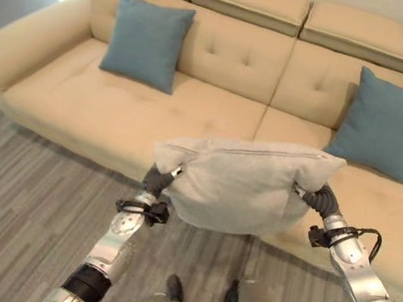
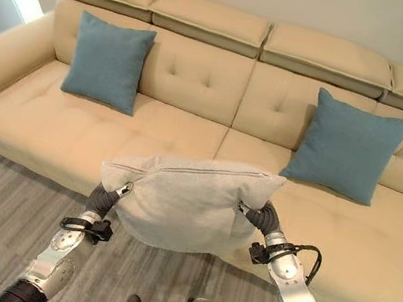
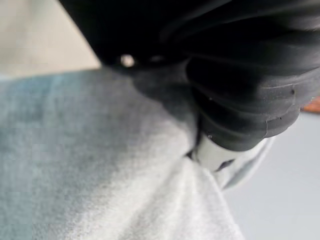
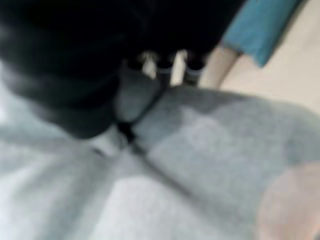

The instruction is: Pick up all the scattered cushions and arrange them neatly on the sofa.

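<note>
The robot holds a light grey cushion (image 1: 238,184) up off the floor between its two hands, out in front of the sofa's front edge and roughly level with the seat. The cushion sits flat-side up, its zipped seam running along the far edge, and it sags a little in the middle. The left hand (image 1: 160,177) is pressed into the cushion's left end and the right hand (image 1: 318,196) into its right end; the dark ribbed wrist covers disappear into the fabric at both sides. In the left wrist view the cover sits tight against the grey cloth, which puckers around a bit of silver finger (image 3: 212,155). In the right wrist view the dark-tipped fingers (image 4: 165,65) dig into the cloth and it folds around them, so both hands look clamped on the cushion.

Beneath it lies grey striped wood-look flooring (image 1: 16,206), running up to the sofa's base.

Beyond is the long beige sofa (image 1: 216,107) with tufted back panels and raised headrests. A teal cushion (image 1: 145,40) stands upright against the backrest toward the sofa's left end. A second teal cushion (image 1: 390,123) leans against the backrest toward the right end, just beyond the grey cushion's right corner.
</note>
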